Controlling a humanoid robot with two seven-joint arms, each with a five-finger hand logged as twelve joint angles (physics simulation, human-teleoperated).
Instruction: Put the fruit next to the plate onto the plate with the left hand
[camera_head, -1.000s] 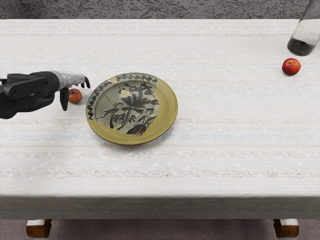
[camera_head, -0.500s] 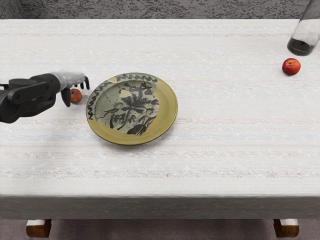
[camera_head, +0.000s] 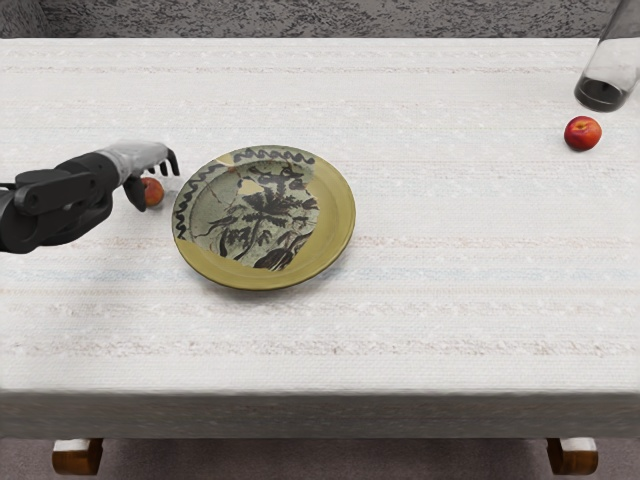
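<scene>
Red-orange and small, the fruit (camera_head: 155, 190) sits on the counter (camera_head: 420, 330) at the left of the frame, just beside the left rim of the plate (camera_head: 337, 215) and not on it. It lies in the same spot as a second ago, but less of it shows. The left hand (camera_head: 140, 168) has closed in on it. Its dark thumb (camera_head: 133, 193), which hung lower and clear of the fruit a second ago, is now drawn up against the fruit's left side and hides part of it. The dark fingertips (camera_head: 172, 162) curl down just above and to the right of the fruit in the picture. So the hand is half curled and brackets the fruit without being wrapped round it. Whether the thumb truly presses on the skin I cannot tell. The black forearm coming in from the left edge has also changed — it slants more upward toward the wrist than before.

Nothing else has shifted. The plate — olive-yellow rim, dark plant-like drawing in the middle — lies flat, left of centre. Its near-left edge is the closest thing to the fruit, and nothing lies between them. A second fruit (camera_head: 582, 133), also red, rests far off in the upper right. Just above it a clear glass stands in the top right corner, with a dark bottom. Two wooden feet show under the counter's front edge.
</scene>
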